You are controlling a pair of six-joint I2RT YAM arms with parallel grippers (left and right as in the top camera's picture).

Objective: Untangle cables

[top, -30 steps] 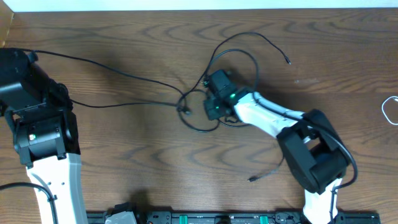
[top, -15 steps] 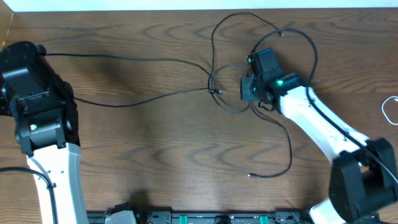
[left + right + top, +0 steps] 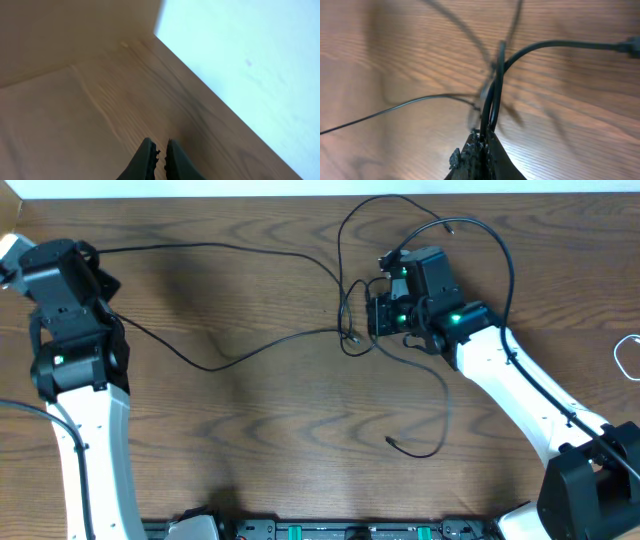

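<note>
The right gripper (image 3: 484, 136) is clamped shut on the thin black cables (image 3: 492, 100), which rise out of its fingertips as a tight bundle. The left gripper (image 3: 160, 146) is closed too, out at the far left corner of the dark wooden table (image 3: 250, 470). Nothing shows between its fingers in the wrist view, so I cannot tell whether it has a strand, though two long strands run under that arm.

Compared with a second ago, the left arm has drawn back towards the far edge and the right arm has lifted its bundle up. In the last half second it has eased slightly back left. The strand that was nearly straight now sags in a shallow dip. The small knot (image 3: 349, 337) sits just beside the right gripper (image 3: 373, 315), no looser than before, and the loose plug end (image 3: 390, 442) has crept a little up the table.

The spreading has laid the long runs out, but the crossing itself is not yet undone. A thin white cord (image 3: 625, 358) lies well apart at the right edge
</note>
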